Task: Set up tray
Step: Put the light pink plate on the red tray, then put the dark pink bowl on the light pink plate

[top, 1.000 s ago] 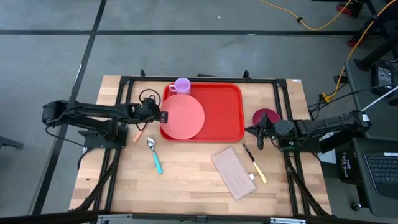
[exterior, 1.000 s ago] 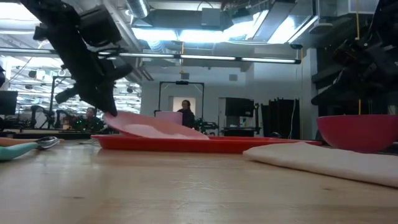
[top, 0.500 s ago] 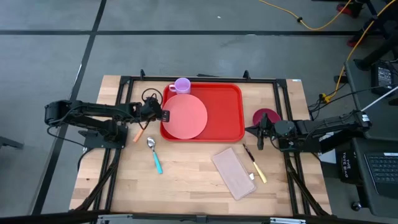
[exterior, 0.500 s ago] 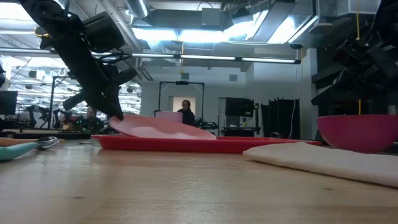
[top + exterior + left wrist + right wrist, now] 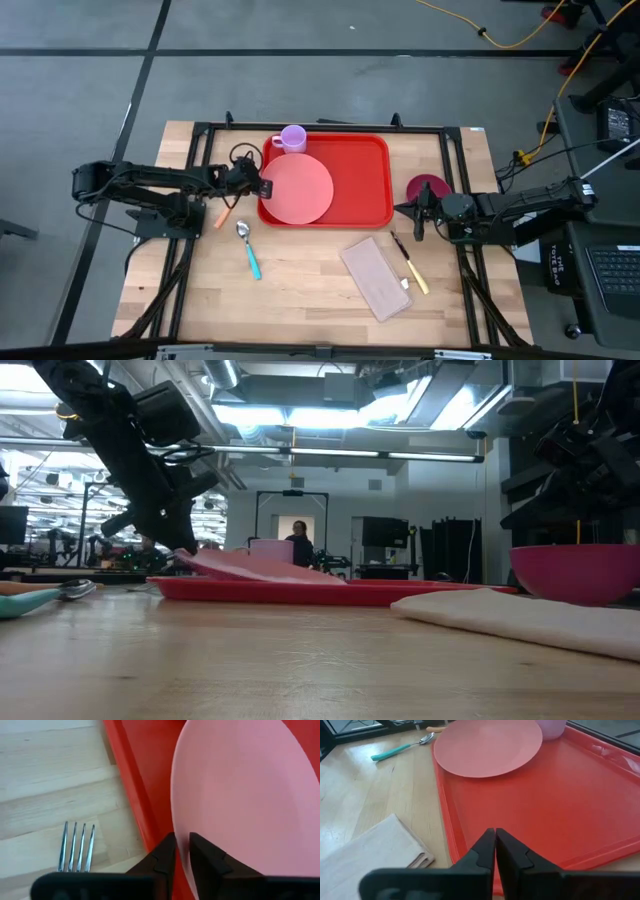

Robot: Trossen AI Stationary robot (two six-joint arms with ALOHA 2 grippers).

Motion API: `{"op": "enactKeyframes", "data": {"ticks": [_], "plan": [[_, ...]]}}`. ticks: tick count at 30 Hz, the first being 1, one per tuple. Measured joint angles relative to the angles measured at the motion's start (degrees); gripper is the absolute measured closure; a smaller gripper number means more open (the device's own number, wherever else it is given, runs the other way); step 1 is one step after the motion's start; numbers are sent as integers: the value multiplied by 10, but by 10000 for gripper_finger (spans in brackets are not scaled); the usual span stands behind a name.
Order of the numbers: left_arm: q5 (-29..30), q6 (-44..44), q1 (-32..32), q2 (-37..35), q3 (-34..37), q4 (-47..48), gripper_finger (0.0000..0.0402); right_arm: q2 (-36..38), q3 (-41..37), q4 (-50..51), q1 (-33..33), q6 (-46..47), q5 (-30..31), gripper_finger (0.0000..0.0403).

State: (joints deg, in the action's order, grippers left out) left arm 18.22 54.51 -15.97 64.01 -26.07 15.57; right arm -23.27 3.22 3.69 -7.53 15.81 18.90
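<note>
The tray (image 5: 350, 180) is set flat at the far middle of the table (image 5: 300, 290), and everything else is placed here relative to it. A pink plate (image 5: 297, 189) is laid in the tray's left half, its left edge raised over the tray's left rim. A purple cup (image 5: 292, 138) is seen at the tray's far left corner.

The left gripper (image 5: 262, 187) is held at the tray's left rim, with the plate's raised edge between its fingers (image 5: 162, 860). In the left wrist view the fingers are parted a little around that edge, and whether the edge is pinched or loose cannot be told. The right gripper (image 5: 415, 213) is kept just off the tray's right side, near the red bowl (image 5: 427, 187), with its fingers pressed together on nothing.

The step in hand is judged to be the setting down of the plate in the tray. Next, a clean release is called for, with the left gripper drawn away to the left so the plate is not dragged back over the rim.

Off the tray, a fork (image 5: 76, 847) and a spoon (image 5: 247, 248) are lying by its near left corner, and a napkin (image 5: 375, 277) and a knife (image 5: 410, 265) towards its near right corner; these are judged to be placed later.
</note>
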Motion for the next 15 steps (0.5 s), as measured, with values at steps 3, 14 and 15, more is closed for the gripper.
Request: {"op": "enactKeyframes", "data": {"ticks": [3, 14, 15], "plan": [[-1, -11, 1, 0, 0, 0, 339, 0, 0, -7, 0, -15, 0, 389], [-41, -87, 2, 0, 0, -3, 320, 0, 0, -128, 0, -125, -8, 390], [-43, -99, 2, 0, 0, -4, 320, 0, 0, -130, 0, -128, -9, 389]]}}
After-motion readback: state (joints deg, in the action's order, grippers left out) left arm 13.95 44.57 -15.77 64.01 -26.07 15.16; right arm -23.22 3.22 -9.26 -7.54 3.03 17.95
